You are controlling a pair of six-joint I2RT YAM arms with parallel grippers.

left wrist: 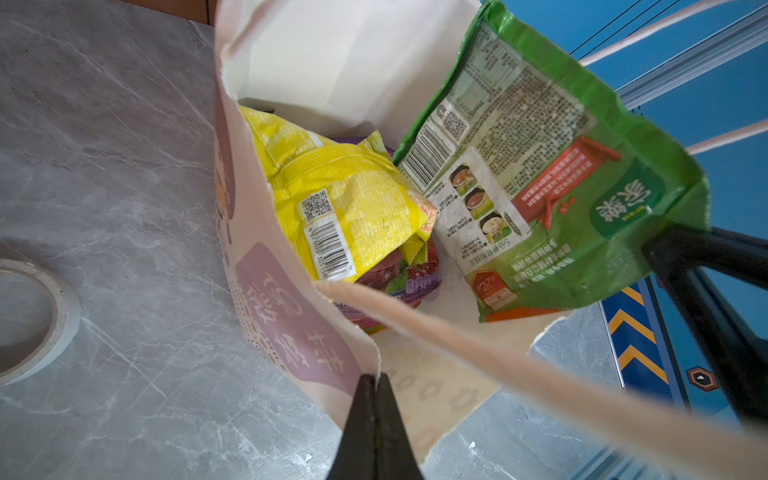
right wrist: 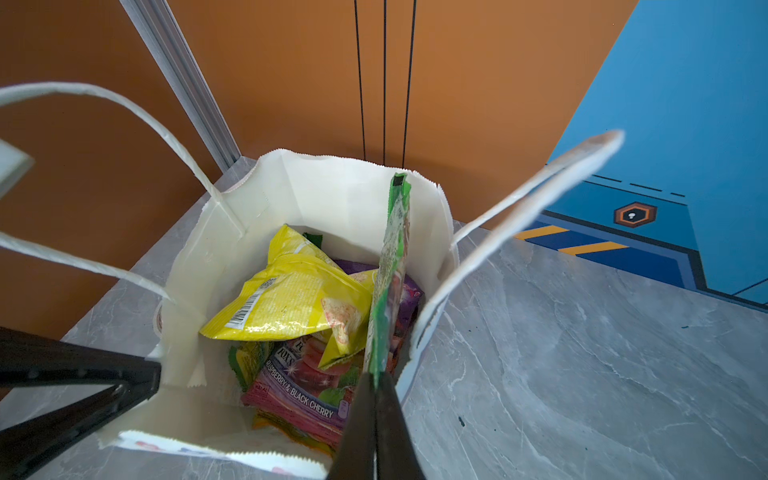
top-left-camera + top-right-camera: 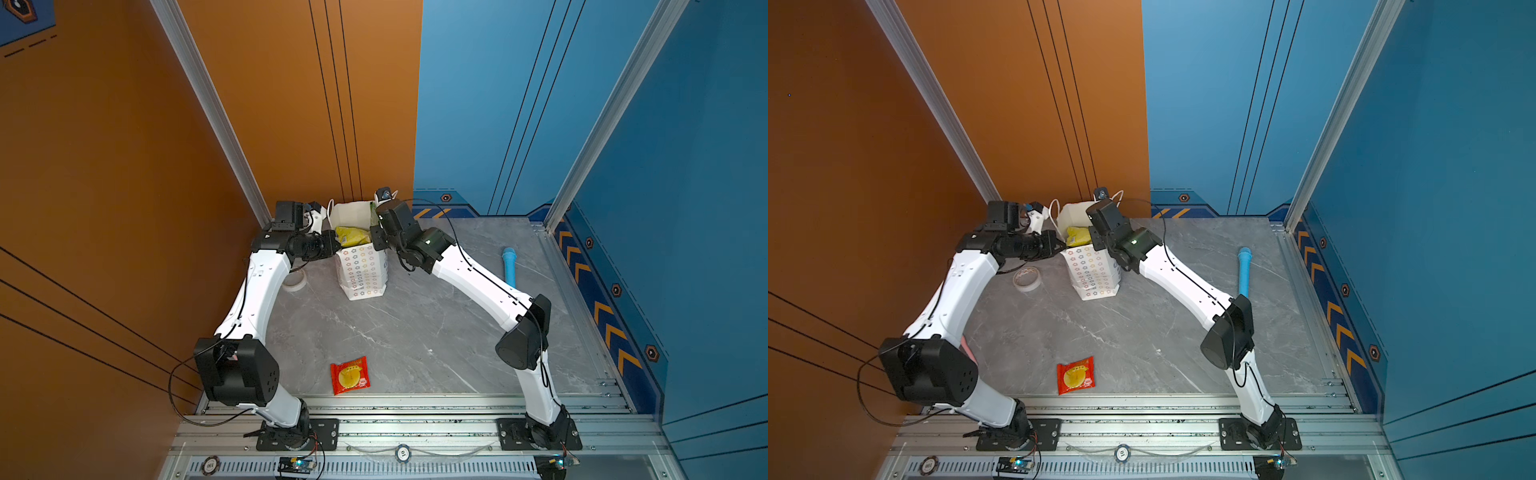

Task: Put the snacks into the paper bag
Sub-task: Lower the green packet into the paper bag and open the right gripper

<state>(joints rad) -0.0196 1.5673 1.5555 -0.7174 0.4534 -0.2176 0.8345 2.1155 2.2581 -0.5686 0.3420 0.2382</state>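
One green packet (image 1: 540,187), crinkled and printed with a barcode and small food pictures, hangs on edge in the mouth of the paper bag (image 3: 361,270). The right gripper (image 2: 375,376) is clenched on the packet's edge, its tips pressed together on the foil. Directly below that gripper, inside the bag, a yellow pouch (image 2: 291,299) lies tilted on top of a purple FOX'S packet (image 2: 299,390) marked raspberry and black cherry; further wrappers lie under these, too covered to name. The bag is white, stands upright with its cord handles (image 2: 124,108) splayed outward, and has rows of small coloured flower rings on its side. The left gripper (image 1: 376,380) is pinched shut on the bag's rim, across the opening from the right gripper.

Both arms rise from their bases, bend at raised elbows and slope in toward the bag from either side, wrists angled down over it. A red pouch (image 3: 350,375) lies flat on the tabletop (image 3: 415,332), well apart from both grippers, toward the arm bases. A tape roll (image 3: 1027,278) lies near the left gripper, and a blue stick (image 3: 508,266) lies out beyond the right forearm.
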